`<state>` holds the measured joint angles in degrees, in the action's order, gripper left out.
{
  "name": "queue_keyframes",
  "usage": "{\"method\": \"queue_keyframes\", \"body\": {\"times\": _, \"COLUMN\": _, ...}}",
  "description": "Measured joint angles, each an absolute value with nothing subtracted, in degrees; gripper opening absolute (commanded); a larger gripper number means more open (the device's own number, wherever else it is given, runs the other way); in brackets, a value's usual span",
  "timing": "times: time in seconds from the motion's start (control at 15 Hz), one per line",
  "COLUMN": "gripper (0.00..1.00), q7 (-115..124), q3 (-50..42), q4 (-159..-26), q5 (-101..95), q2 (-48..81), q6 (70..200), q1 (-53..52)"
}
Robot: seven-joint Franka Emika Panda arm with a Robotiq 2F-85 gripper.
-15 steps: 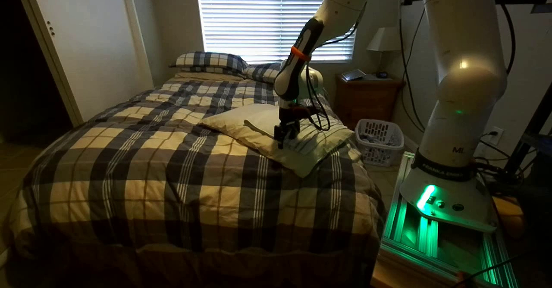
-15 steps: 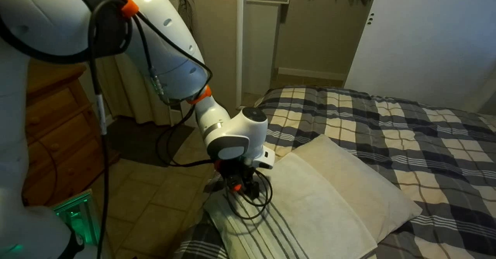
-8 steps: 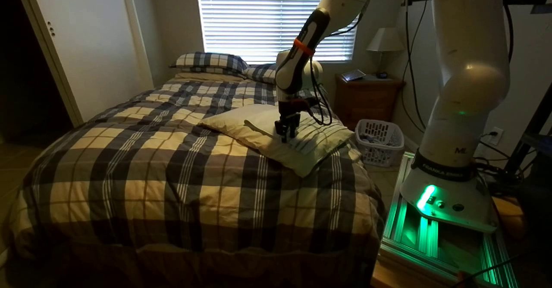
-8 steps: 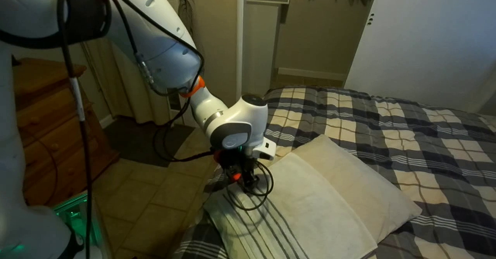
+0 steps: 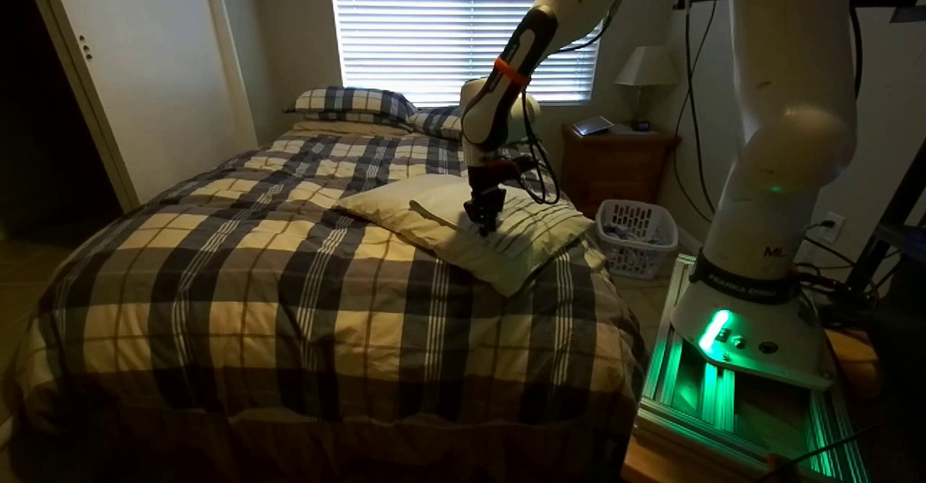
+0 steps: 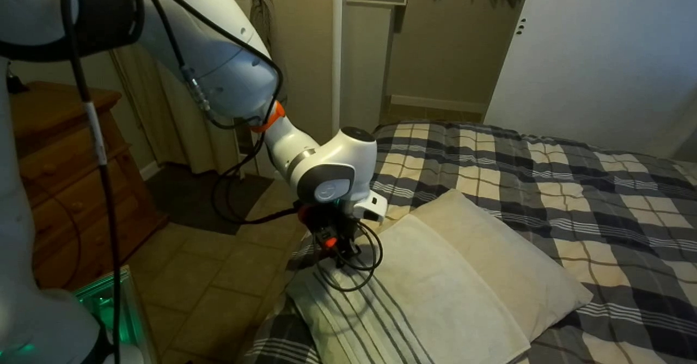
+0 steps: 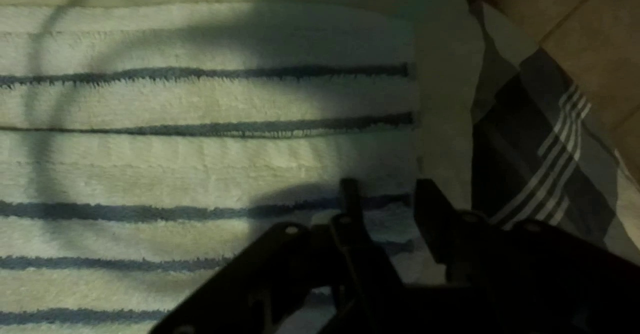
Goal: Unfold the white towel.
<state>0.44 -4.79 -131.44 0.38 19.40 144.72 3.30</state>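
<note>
I see a navy-and-cream plaid bedspread (image 5: 325, 302), a white-shaded lamp (image 5: 646, 69) on a brown wooden nightstand (image 5: 615, 171), and a white plastic laundry basket (image 5: 635, 262) near it.

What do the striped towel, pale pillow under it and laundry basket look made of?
White towel: probably cotton terry, matte; fuzzy pile and ragged stripe edges in the wrist view.
Pale pillow: likely smooth, matte woven fabric; no pile shows, fiber unclear.
Laundry basket: probably molded plastic, judging by regular slots; gloss unclear.
</note>
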Motion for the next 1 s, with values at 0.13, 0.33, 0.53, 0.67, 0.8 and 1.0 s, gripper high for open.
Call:
{"method": "queue_keyframes", "body": {"times": 0.13, "gripper": 0.81, "q7": 0.44, "q3": -4.77, "q4": -131.3, "q5": 0.23, "q2": 19.45, "q6": 143.95, "q1": 3.15}}
{"method": "queue_keyframes", "body": {"times": 0.33, "gripper": 0.87, "q7": 0.55, "q3": -4.76, "q4": -131.05, "q5": -0.2, "q2": 19.54, "q6": 142.99, "q1": 2.62}}
{"method": "queue_keyframes", "body": {"times": 0.53, "gripper": 0.6, "q7": 0.87, "q3": -4.81, "q4": -130.39, "q5": -0.55, "q2": 20.23, "q6": 141.44, "q1": 2.39}}
{"method": "queue_keyframes", "body": {"times": 0.67, "gripper": 0.45, "q7": 1.57, "q3": -5.01, "q4": -129.57, "q5": -1.48, "q2": 21.32, "q6": 140.59, "q1": 2.37}}
{"method": "queue_keyframes", "body": {"times": 0.8, "gripper": 0.31, "q7": 1.83, "q3": -5.24, "q4": -128.61, "q5": -2.02, "q2": 22.53, "q6": 140.02, "q1": 2.37}}
{"method": "queue_keyframes", "body": {"times": 1.0, "gripper": 0.1, "q7": 1.88, "q3": -5.62, "q4": -127.1, "q5": -2.49, "q2": 23.88, "q6": 138.97, "q1": 2.37}}
